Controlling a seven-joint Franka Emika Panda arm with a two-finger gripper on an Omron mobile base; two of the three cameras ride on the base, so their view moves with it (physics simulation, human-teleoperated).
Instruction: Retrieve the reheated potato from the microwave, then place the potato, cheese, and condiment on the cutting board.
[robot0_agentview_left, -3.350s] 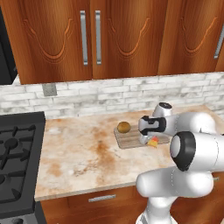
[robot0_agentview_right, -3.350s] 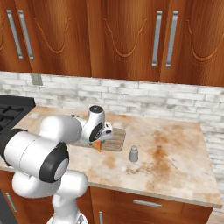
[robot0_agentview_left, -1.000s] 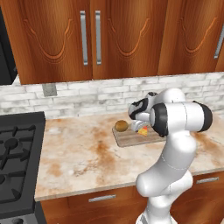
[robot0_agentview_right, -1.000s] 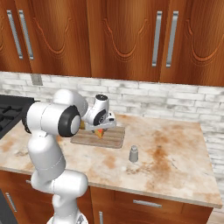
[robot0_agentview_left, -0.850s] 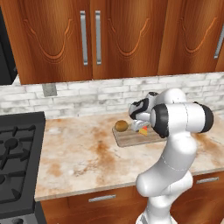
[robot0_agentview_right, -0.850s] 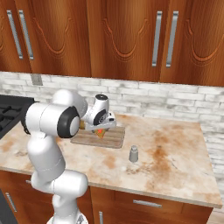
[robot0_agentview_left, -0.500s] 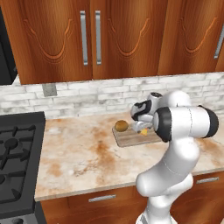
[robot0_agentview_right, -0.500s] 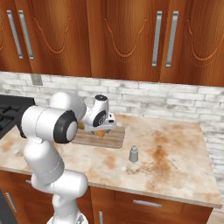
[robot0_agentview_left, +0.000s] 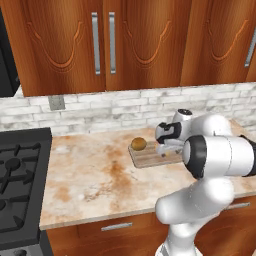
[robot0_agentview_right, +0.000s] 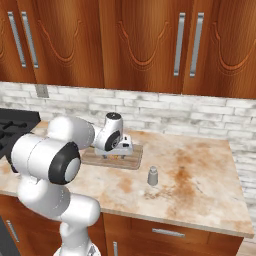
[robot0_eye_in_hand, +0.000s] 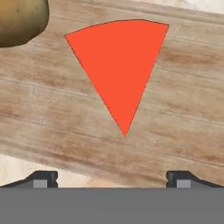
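Potato: we saw the potato (robot0_agentview_left: 138, 144) resting on the left end of the cutting board (robot0_agentview_left: 150, 157), so we judged the microwave part of the job finished; in the hand view it sat at the top left corner, near the cheese and apart from it

Cheese: we saw the cheese (robot0_eye_in_hand: 119, 63), a flat red-orange wedge, lying on the wood grain of the board with its tip toward the camera; we judged this item placed as well

Claw: we found the claw (robot0_eye_in_hand: 112, 177) spread wide above the board, its two tips far to either side of the wedge and gripping nothing; in the left base view the hand hovered low over the board's right half

Cutting board: it lay on the counter (robot0_agentview_left: 90, 180) near the brick backsplash, carrying the potato and the cheese

Condiment: we took the small grey shaker (robot0_agentview_right: 153, 176) to be the condiment; it stood upright on the counter, to the right of the board and off it, in the right base view

Progress: we judged two of the three items delivered

Left to do: we reckoned the shaker had yet to be grasped and set on the board
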